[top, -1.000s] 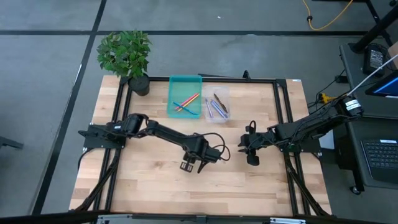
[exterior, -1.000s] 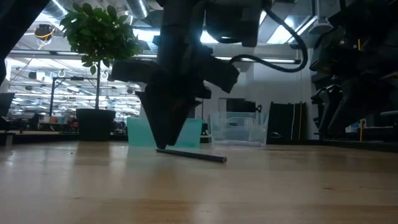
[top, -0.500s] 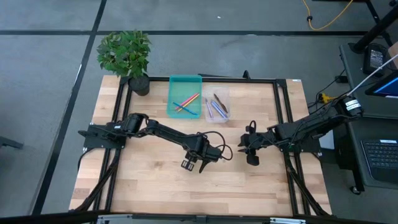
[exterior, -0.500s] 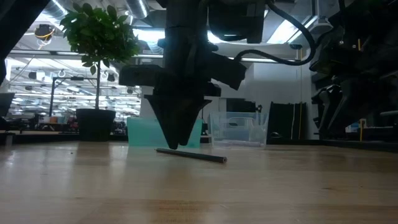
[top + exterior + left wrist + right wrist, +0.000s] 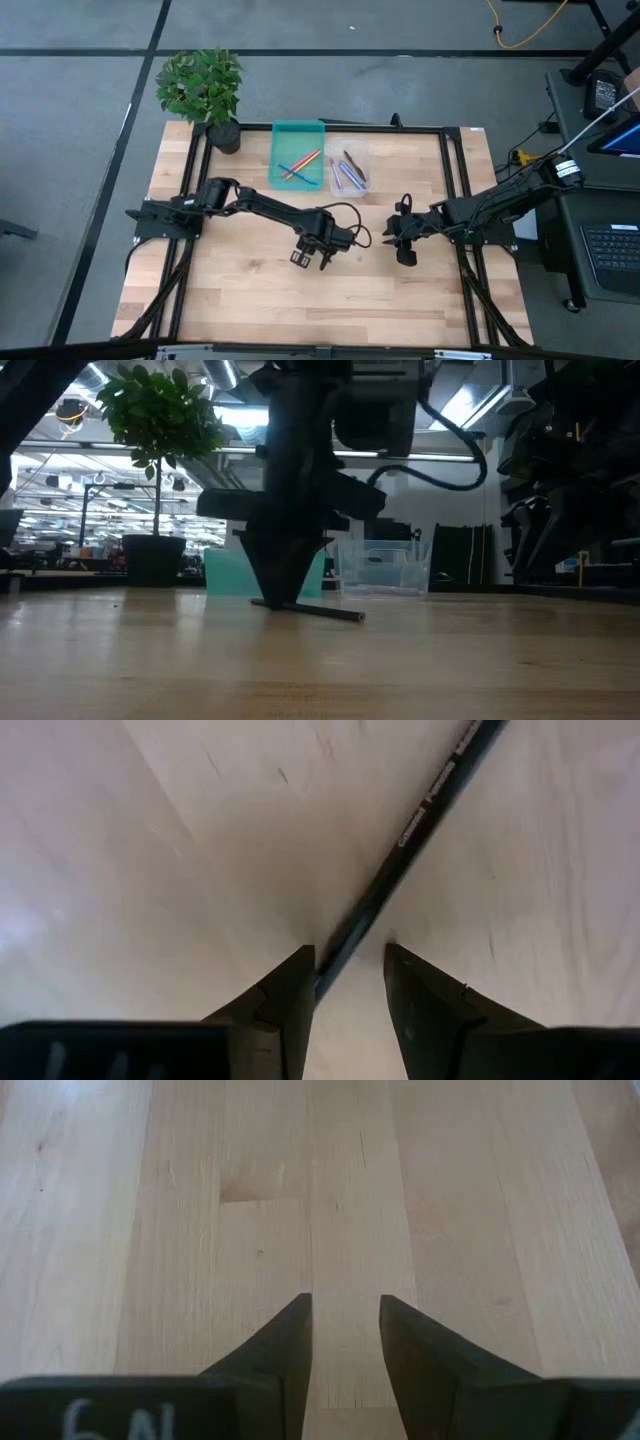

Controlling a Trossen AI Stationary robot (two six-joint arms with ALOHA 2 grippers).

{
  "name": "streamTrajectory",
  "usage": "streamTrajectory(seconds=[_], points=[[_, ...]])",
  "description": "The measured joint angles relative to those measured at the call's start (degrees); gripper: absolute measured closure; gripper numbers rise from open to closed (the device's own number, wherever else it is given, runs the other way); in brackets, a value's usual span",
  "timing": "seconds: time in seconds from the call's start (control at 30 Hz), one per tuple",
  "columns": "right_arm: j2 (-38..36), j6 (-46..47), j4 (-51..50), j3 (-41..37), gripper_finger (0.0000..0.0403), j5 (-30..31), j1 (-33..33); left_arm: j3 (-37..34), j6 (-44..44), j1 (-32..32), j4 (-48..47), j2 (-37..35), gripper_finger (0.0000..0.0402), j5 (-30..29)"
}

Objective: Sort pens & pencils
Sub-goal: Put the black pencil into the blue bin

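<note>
The left gripper (image 5: 348, 988), jaws parted and holding nothing, straddles one end of the dark pen (image 5: 420, 830) (apparently the last loose), which runs away ahead.

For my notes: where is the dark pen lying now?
The dark pen lies on the table's middle, between the open left pincer's fingers, nearer than the trays.

Left gripper (image 5: 281, 603): lowered since the earlier pictures, fingertips now at the tabletop; formerly just above it.
Position over table: shifted slightly, now at (image 5: 309, 260) in the high view.
Relation to dark pen (image 5: 308, 610): fingers (image 5: 283, 1000) now straddle its near-left end, one on each side, not closed on it; formerly they hung above that end.
</note>
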Motion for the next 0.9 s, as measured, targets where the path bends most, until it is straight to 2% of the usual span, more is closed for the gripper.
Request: streamTrajectory(seconds=[0.3,0.57,0.9], points=[[0.0,0.0,0.0,0.0,0.0283,0.0,0.0,-6.5,5.2,1.0,7.2,-1.0,0.0284,3.5],[0.0,0.0,0.0,0.0,0.0283,0.0,0.0,-7.0,7.4,2.7,8.9,-1.0,0.0284,8.5],[0.0,0.0,0.0,0.0,0.0283,0.0,0.0,-7.1,7.3,3.4,9.2,-1.0,0.0289,9.3]])
